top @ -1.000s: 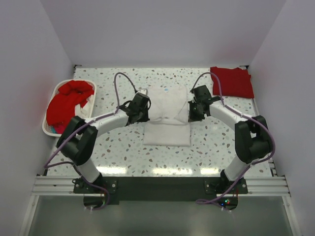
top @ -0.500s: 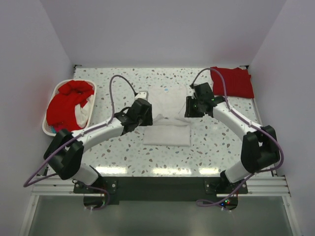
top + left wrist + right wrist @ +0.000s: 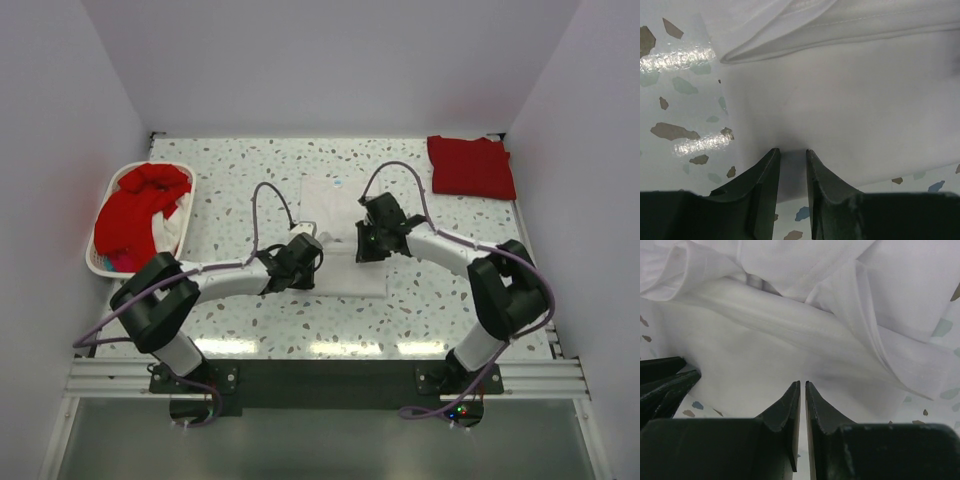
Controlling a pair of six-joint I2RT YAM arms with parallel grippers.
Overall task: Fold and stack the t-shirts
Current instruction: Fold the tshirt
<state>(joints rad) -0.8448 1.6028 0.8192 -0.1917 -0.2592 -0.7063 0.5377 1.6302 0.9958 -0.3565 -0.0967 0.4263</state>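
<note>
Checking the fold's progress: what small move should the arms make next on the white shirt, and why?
Probably pinch the shirt's near edge firmly: the left fingers stand slightly apart over it, the right fingers nearly shut, and the cloth lies flat.

table (image 3: 430, 295) — speckled terrazzo | basket (image 3: 95, 262) — white, at its left edge

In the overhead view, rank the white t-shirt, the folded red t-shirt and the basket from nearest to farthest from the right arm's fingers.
1. White t-shirt, centre, directly underneath.
2. Folded red t-shirt, back right corner.
3. Basket, left edge.
</note>
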